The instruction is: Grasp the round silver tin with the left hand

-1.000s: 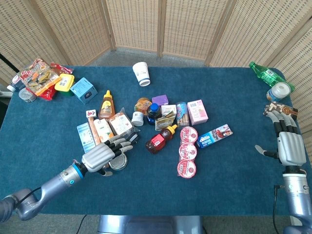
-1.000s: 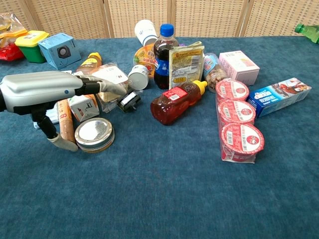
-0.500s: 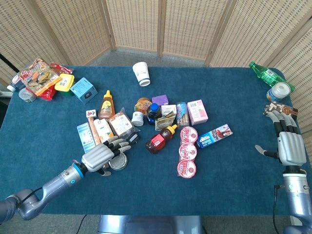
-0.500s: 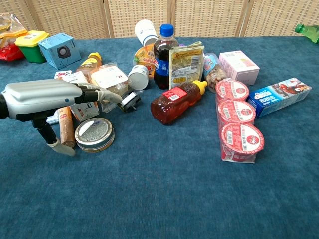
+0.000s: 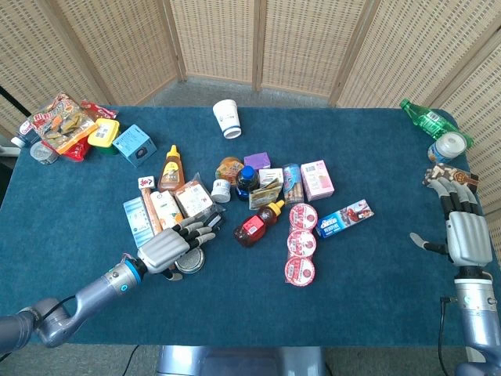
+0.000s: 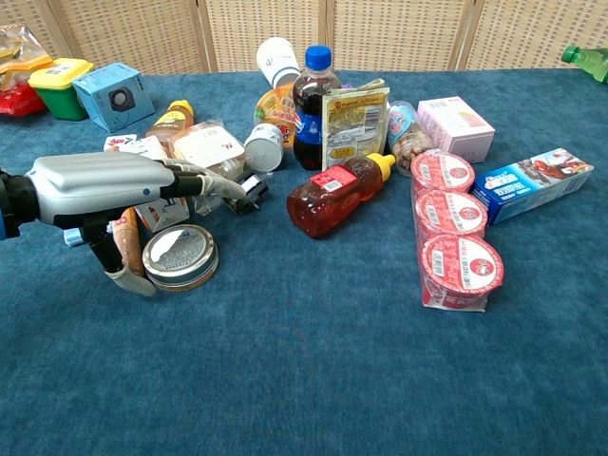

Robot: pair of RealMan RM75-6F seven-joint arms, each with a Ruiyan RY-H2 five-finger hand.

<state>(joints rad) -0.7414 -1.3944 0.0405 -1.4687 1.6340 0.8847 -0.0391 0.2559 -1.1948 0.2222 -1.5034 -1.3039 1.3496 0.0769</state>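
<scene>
The round silver tin (image 6: 180, 256) lies flat on the blue cloth, its shiny lid up; in the head view the tin (image 5: 190, 262) peeks out from under my fingers. My left hand (image 6: 114, 183) hovers just above and left of it, fingers stretched forward over the tin's far side, thumb (image 6: 130, 278) hanging down beside its left rim. Nothing is held; the same left hand (image 5: 168, 247) shows in the head view. My right hand (image 5: 462, 227) hovers far right near the table edge, fingers extended and empty.
Small cartons (image 6: 157, 204) and a wrapped packet (image 6: 207, 149) crowd right behind the tin. A honey bottle (image 6: 332, 194), cola bottle (image 6: 311, 104), stacked red-lidded cups (image 6: 456, 242) and a toothpaste box (image 6: 532, 183) lie to the right. Blue box (image 5: 134, 144) and snacks sit far left.
My left hand has shifted slightly down. The tin and right hand have stayed put.
</scene>
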